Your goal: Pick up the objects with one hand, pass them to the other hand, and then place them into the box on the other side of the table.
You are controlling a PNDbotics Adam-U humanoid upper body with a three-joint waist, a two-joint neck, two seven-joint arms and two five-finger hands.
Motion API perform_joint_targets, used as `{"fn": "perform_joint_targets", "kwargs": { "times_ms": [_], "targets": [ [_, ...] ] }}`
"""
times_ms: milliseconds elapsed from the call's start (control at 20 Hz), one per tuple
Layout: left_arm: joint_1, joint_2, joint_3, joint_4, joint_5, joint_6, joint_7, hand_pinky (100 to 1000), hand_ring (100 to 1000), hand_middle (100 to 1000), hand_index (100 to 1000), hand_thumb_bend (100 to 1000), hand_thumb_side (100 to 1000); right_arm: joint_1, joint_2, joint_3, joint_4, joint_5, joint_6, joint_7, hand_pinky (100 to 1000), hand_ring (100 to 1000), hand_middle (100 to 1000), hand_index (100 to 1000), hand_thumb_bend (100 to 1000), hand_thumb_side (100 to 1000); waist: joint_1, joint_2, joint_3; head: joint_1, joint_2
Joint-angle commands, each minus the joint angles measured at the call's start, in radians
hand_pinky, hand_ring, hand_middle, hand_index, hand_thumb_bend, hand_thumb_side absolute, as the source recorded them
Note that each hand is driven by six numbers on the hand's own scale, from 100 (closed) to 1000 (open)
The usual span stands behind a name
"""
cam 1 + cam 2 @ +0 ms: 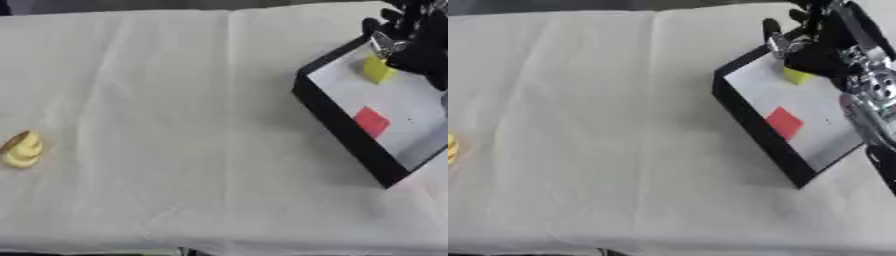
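The right hand [820, 47] hovers over the far corner of the box [337, 117] with the yellow block [377, 69] beneath its fingers, grip unclear, so I'd lift straight up to avoid nudging it.

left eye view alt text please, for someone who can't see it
The robot's right hand reaches over a black-walled box at the right of a cloth-covered table, right by a yellow block inside it. A red piece also lies in the box, and a yellow object sits alone at the table's left edge.
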Motion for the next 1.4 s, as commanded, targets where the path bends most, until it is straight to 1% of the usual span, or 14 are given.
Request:
{"fn": "perform_joint_targets", "kwargs": {
  "times_ms": [50,150,250,400,500,600,650,750,950,1100,1300,1400],
  "targets": [
    [-0.01,0.02,-0.028,-0.047,0.026,-0.099,-0.128,905,851,762,858,772,429,-0.01,-0.012,-0.005,-0.019,0.004,0.006,0.0,1000,1000,986,1000,177,100,0.003,-0.024,0.0,0.001,0.002],
    [-0.005,0.019,-0.049,-0.079,0.02,-0.08,-0.106,901,849,763,870,793,422,-0.009,-0.011,-0.006,-0.019,0.003,0.009,-0.003,1000,999,986,1000,179,100,0.003,-0.024,-0.001,-0.004,0.004],
    [0.002,0.02,-0.07,-0.118,0.005,-0.047,-0.055,903,849,765,884,807,414,-0.009,-0.012,-0.007,-0.019,0.002,0.009,-0.005,1000,999,986,1000,180,100,0.003,-0.024,-0.002,-0.009,0.003],
    [0.012,0.019,-0.098,-0.169,-0.004,0.017,0.033,903,848,766,889,806,412,-0.01,-0.01,-0.006,-0.019,0.001,0.009,-0.005,1000,999,986,1000,181,100,0.003,-0.023,-0.004,-0.014,0.0],
    [0.018,0.017,-0.116,-0.195,0.007,0.058,0.069,903,847,765,888,803,401,-0.011,-0.009,-0.004,-0.019,0.001,0.01,-0.005,1000,999,986,1000,181,100,0.003,-0.023,-0.005,-0.012,-0.001],
    [0.021,0.015,-0.131,-0.221,0.014,0.093,0.098,903,846,766,889,798,396,-0.011,-0.007,-0.003,-0.019,0.0,0.01,-0.004,1000,999,986,1000,181,100,0.004,-0.023,-0.005,0.007,-0.001],
    [0.024,0.013,-0.137,-0.234,0.019,0.106,0.107,903,846,766,889,797,398,-0.011,-0.007,-0.002,-0.019,0.0,0.009,-0.003,1000,998,986,1000,181,100,0.004,-0.023,-0.004,0.028,-0.001],
    [0.029,0.01,-0.145,-0.256,0.027,0.128,0.123,903,846,768,889,798,395,-0.01,-0.006,-0.002,-0.019,0.001,0.009,-0.002,1000,998,986,1000,180,100,0.005,-0.024,-0.004,0.068,0.002],
    [0.036,0.007,-0.152,-0.283,0.03,0.155,0.151,902,844,766,883,797,391,-0.007,-0.007,-0.003,-0.019,0.001,0.008,-0.004,1000,997,986,1000,182,100,0.004,-0.026,-0.004,0.103,0.001],
    [0.039,0.003,-0.16,-0.297,0.038,0.168,0.148,902,844,766,879,794,401,-0.007,-0.007,-0.002,-0.019,0.0,0.007,-0.004,1000,997,986,1000,183,100,0.004,-0.027,-0.004,0.112,0.003],
    [0.046,0.004,-0.174,-0.309,0.056,0.201,0.121,900,841,757,866,783,414,-0.006,-0.007,-0.002,-0.019,0.001,0.007,-0.004,1000,997,986,1000,182,100,0.005,-0.027,-0.006,0.107,0.004],
    [0.055,0.013,-0.184,-0.328,0.07,0.222,0.114,899,837,747,858,785,407,-0.004,-0.006,-0.001,-0.019,0.002,0.009,-0.004,1000,997,986,1000,182,100,0.007,-0.026,-0.006,0.101,0.005]
  ]
}}
